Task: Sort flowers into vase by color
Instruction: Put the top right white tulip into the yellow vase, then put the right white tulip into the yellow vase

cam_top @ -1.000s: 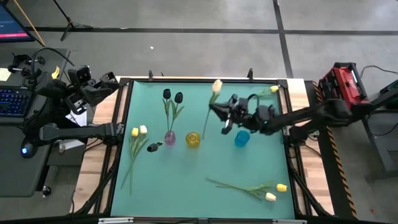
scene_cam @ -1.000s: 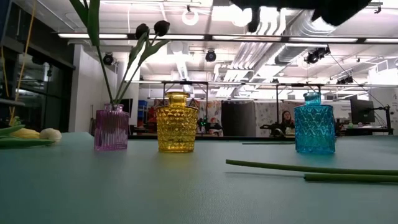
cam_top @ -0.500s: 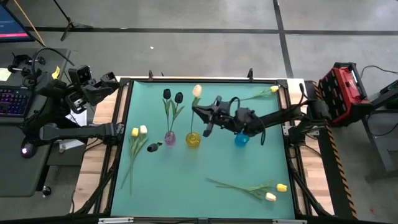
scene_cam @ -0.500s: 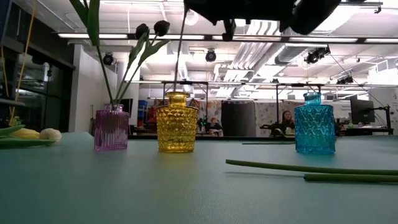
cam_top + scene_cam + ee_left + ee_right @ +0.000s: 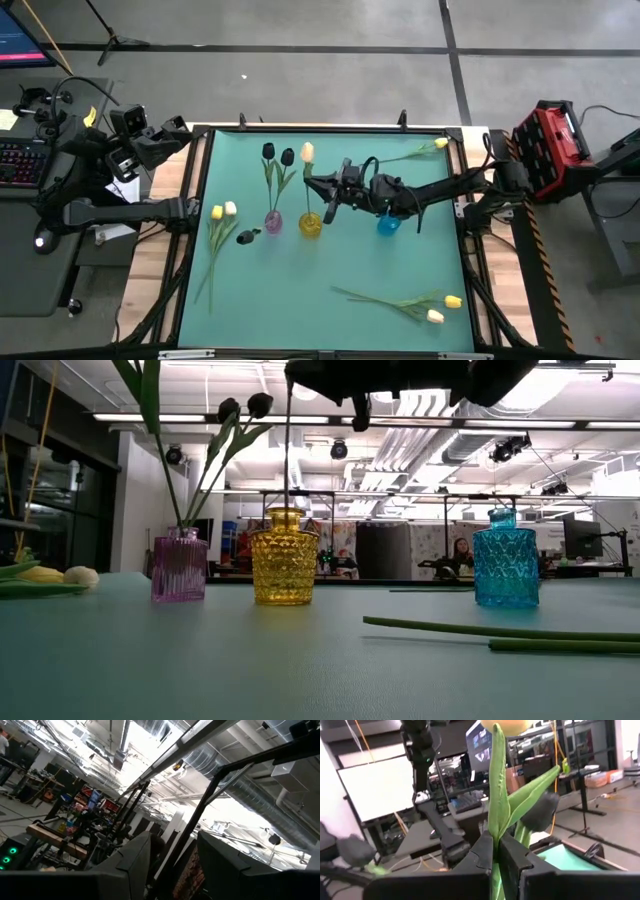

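Observation:
My right gripper (image 5: 318,186) reaches in from the table's right and hangs over the yellow vase (image 5: 310,224), shut on a cream tulip (image 5: 307,151). In the low view the tulip's thin stem (image 5: 288,450) runs straight down to the yellow vase's mouth (image 5: 285,510). The pink vase (image 5: 272,219) holds two black tulips (image 5: 277,154) by their stems. The blue vase (image 5: 388,222) stands to the right, partly under the arm. My left gripper (image 5: 172,862) is open and parked off the table's far left corner. My right gripper pinches the cream tulip's stem (image 5: 493,870) between its two fingers (image 5: 482,851), just below where the leaves (image 5: 530,787) branch off. The tulip is upright, bud above the fingers, and its stem hangs down with the lower end at the yellow vase's mouth.
A yellow and a cream tulip (image 5: 222,211) lie by the left edge, with a black one (image 5: 245,237) next to the pink vase. A yellow and a cream tulip lie near the near right corner and another (image 5: 441,144) yellow one at the far right corner.
My right gripper has moved toward the table's left, from beside the blue vase to above the yellow vase, carrying the cream tulip. The tulip has come upright, and its stem now hangs down to the yellow vase's mouth.

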{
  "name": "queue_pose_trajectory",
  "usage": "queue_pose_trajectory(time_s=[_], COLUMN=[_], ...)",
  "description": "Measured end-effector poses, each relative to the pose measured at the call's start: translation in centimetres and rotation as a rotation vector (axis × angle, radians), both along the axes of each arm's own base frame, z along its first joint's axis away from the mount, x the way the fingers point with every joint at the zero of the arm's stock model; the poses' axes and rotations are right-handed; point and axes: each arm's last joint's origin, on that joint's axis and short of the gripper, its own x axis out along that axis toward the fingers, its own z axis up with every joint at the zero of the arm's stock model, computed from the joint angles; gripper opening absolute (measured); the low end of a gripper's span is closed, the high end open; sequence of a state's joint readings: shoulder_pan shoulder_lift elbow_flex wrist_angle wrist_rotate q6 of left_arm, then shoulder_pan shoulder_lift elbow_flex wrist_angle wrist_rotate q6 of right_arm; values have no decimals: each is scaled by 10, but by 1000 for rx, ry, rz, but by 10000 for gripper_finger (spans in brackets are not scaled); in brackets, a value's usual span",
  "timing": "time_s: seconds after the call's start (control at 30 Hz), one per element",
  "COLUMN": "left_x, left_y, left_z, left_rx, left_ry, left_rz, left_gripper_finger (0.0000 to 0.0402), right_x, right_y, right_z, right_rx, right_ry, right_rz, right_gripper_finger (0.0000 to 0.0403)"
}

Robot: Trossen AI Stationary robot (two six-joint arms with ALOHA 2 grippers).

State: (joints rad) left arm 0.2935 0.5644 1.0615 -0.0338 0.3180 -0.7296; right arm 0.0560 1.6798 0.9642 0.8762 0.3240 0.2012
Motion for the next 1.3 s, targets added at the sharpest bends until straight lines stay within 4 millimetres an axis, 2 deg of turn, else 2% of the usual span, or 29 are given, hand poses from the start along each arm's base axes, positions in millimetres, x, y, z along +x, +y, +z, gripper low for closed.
queue_pose_trajectory(time_s=[0.1, 0.17, 0.37, 0.5, 0.63, 0.73, 0.9, 1.03, 1.13, 1.3], left_x=[0, 0, 0, 0, 0, 0, 0, 0, 0, 0], left_y=[0, 0, 0, 0, 0, 0, 0, 0, 0, 0], left_z=[0, 0, 0, 0, 0, 0, 0, 0, 0, 0], left_rx=[0, 0, -1, 0, 0, 0, 0, 0, 0, 0], left_ry=[0, 0, 0, 0, 0, 0, 0, 0, 0, 0], left_rz=[0, -1, -1, -1, -1, -1, 0, 0, 0, 0], left_gripper_finger=[151, 151, 151, 151, 151, 151, 151, 151, 151, 151], right_x=[0, -2, -19, -37, -61, -81, -110, -126, -132, -136], right_y=[2, 2, 2, 3, 5, 6, 12, 23, 40, 82], right_z=[-1, -2, 6, 19, 29, 35, 36, 30, 21, 7], right_rx=[31, 88, 122, 138, 171, 241, 380, 599, 772, 896], right_ry=[19, 50, 207, 299, 420, 504, 654, 798, 923, 1072], right_rz=[11, 18, 18, 107, 184, 212, 269, 340, 375, 408], right_gripper_finger=[17, 43, 171, 259, 316, 332, 336, 336, 336, 336])
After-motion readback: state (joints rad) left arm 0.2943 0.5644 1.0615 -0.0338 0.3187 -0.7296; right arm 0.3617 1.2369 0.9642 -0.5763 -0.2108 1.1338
